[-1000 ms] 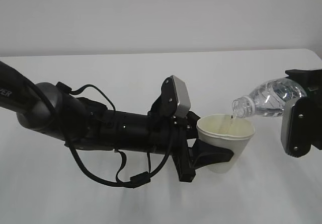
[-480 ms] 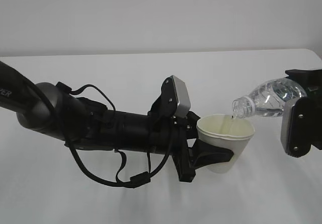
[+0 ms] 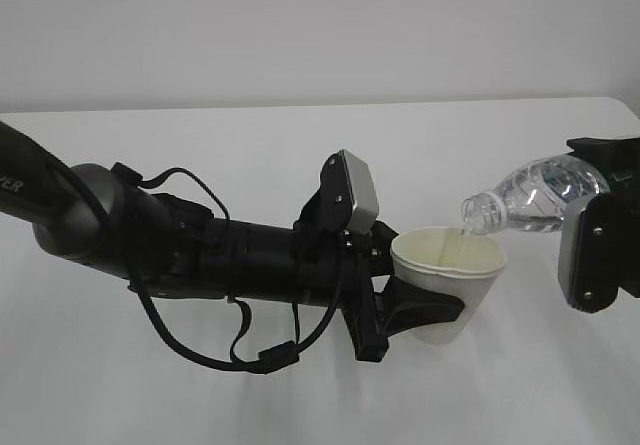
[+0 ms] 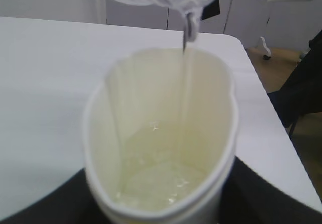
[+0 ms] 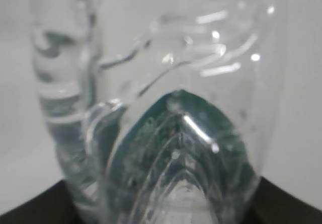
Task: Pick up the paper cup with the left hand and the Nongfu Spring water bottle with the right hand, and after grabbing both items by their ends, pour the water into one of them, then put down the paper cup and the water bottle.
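Now, mid-pour above the bench.
Left end effector clamps the squeezed paper cup; right end effector grips the tilted Nongfu Spring water bottle; a harder squeeze may spill.

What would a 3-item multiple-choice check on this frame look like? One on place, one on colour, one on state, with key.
1. Where is the mouth of the Nongfu Spring water bottle?
A. Just above the far rim of the paper cup
B. Resting on the table
C. Left of the left hand

2. What colour is the inside of the cup?
A. Red
B. Cream
C. Black

3. How does the bottle stand?
A. Upright
B. Tilted, neck lowest
C. Lying on the table

Key:
1 A: in the exterior view the neck hangs over the cup's rim.
2 B: the left wrist view looks straight into a cream interior.
3 B: the right hand holds it slanted toward the cup, which the left hand grips, and a thin stream runs in.
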You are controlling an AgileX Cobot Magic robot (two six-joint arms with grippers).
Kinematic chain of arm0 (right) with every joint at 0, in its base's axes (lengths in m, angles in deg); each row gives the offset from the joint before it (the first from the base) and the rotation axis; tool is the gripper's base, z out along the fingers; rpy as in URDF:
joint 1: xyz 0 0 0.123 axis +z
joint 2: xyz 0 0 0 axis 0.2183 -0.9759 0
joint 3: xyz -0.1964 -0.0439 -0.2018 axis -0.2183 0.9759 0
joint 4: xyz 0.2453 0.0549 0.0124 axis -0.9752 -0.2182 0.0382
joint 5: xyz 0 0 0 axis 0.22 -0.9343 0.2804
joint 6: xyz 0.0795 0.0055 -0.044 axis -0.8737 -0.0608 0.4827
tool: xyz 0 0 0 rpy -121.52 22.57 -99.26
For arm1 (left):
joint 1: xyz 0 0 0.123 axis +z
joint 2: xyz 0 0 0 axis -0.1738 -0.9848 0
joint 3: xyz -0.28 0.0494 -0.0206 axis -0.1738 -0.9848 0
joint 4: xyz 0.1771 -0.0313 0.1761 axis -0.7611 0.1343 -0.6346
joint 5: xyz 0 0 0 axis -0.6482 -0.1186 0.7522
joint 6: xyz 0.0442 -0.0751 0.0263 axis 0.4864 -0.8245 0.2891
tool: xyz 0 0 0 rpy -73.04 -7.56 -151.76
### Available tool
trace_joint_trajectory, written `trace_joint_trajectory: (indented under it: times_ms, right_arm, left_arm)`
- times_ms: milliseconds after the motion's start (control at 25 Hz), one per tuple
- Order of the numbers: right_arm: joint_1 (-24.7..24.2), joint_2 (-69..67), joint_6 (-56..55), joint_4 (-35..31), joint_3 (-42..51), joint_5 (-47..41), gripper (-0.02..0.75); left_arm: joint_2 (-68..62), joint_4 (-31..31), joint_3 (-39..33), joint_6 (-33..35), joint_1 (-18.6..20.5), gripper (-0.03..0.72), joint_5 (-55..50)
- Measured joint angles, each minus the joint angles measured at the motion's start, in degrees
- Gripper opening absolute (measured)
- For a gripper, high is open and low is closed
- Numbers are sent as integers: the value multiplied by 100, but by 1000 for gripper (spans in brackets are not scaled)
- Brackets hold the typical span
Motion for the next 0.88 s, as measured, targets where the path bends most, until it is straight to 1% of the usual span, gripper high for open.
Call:
trace_joint_trajectory:
  times_ms: [880]
  right_arm:
    - [0,0,33,0,-5,0,403]
  left_arm:
    - [-57,0,0,0,0,382,14]
